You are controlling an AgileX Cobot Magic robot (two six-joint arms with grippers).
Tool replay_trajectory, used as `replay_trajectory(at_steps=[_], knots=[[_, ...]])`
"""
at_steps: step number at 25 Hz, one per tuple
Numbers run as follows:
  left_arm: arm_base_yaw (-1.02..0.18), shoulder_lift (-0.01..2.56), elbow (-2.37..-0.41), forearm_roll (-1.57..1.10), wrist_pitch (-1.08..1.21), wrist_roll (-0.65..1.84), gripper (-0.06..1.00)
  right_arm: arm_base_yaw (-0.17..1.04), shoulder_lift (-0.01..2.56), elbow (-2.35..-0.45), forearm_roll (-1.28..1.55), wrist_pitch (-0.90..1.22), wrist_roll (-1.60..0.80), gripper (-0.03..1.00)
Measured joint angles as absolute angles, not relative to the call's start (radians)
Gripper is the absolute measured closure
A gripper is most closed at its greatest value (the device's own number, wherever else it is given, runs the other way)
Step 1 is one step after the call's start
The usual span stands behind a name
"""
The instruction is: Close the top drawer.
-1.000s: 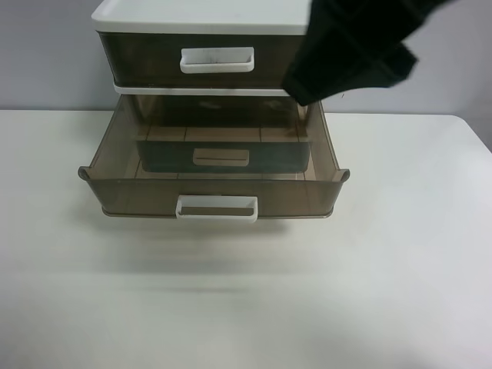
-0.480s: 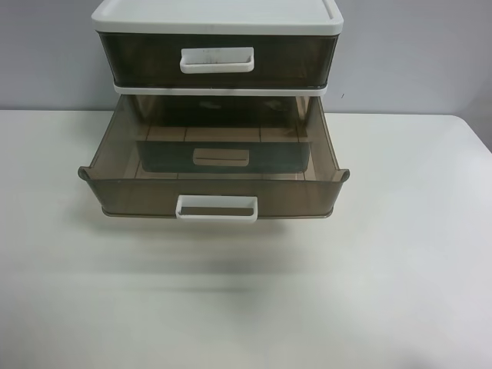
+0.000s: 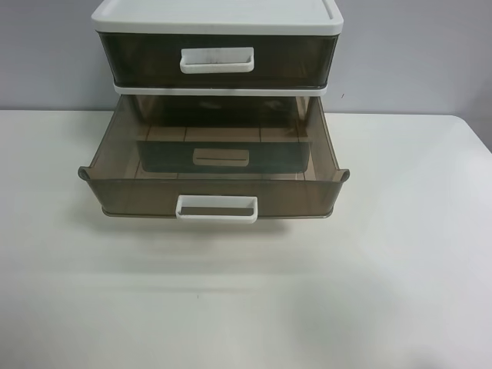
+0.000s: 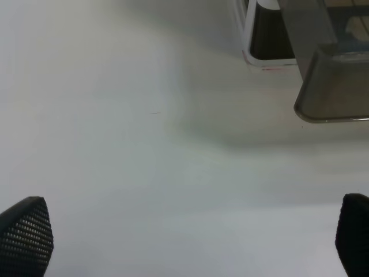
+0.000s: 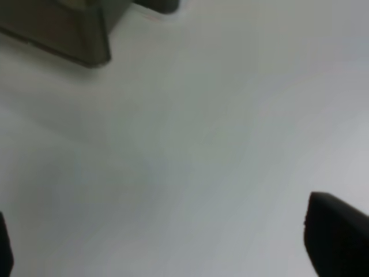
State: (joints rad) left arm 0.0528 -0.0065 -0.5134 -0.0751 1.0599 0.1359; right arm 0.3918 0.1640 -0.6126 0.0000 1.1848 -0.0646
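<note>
The top drawer, smoky brown with a scuffed white handle, sits flush in the three-drawer unit at the back of the table. Neither arm shows in the exterior high view. My left gripper is open and empty over bare table, with the unit's base and a drawer corner off to one side. My right gripper is open and empty, with a blurred brown drawer corner far from its fingertips.
The middle drawer with the clean white handle is pulled far out toward the front and looks empty. The white table runs in front of it. A grey wall stands behind the unit.
Two seconds ago a dark arm hung at the unit's upper right corner in the exterior high view. It has left that view. The drawers have not moved.
</note>
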Motion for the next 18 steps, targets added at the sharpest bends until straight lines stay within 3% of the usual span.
replay_trajectory(at_steps=[7, 18], knots=[[0.053, -0.007, -0.513, -0.075, 1.06, 0.136, -0.05, 0.157, -0.003, -0.54, 0.038, 1.142, -0.126, -0.03], [0.053, -0.007, -0.513, -0.075, 1.06, 0.136, -0.05, 0.127, -0.003, -0.507, -0.007, 1.074, -0.085, -0.03]])
